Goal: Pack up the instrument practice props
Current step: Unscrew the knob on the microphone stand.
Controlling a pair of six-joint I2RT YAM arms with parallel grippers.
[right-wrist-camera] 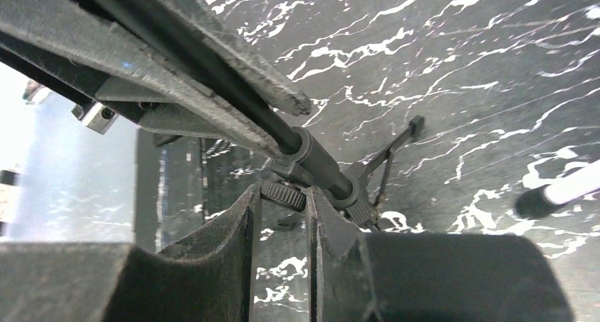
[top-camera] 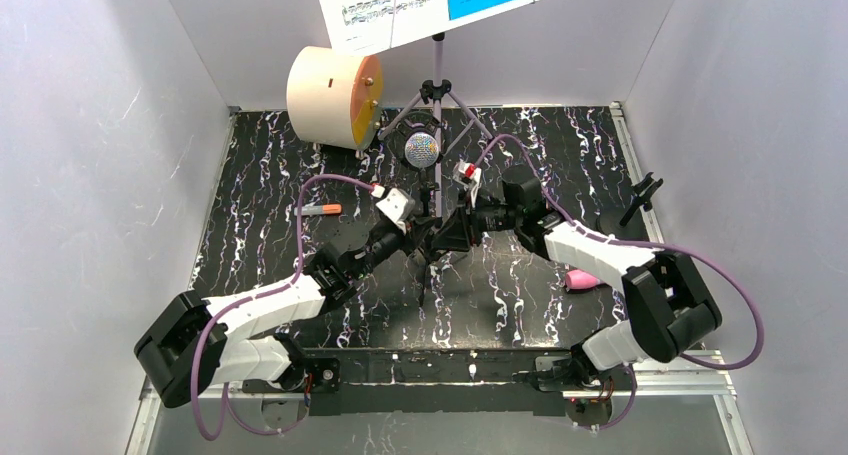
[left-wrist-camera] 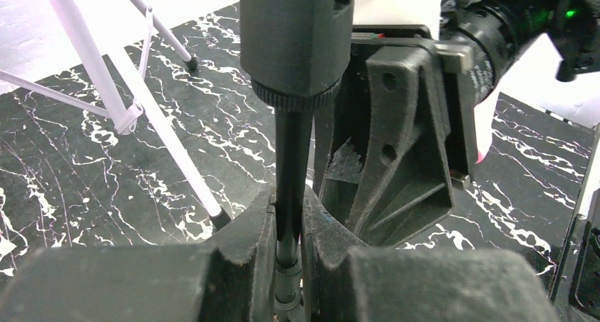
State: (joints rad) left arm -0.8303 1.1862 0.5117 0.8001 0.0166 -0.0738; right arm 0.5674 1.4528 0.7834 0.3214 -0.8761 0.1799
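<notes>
Left wrist view: left hand (left-wrist-camera: 289,223) pinches the black mic tripod (left-wrist-camera: 291,152); right hand (right-wrist-camera: 283,199) pinches its leg hub (right-wrist-camera: 348,193).

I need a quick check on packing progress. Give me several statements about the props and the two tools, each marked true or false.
1. The pink microphone lies on the table beside the right arm. True.
2. The silver-headed microphone lies flat on the table. False: it is mounted on the black mic tripod.
3. The left tool and right tool are both closed on that tripod. True.
4. The sheet-music pages are stacked on the tabletop. False: they rest on the music rack at the back.
</notes>
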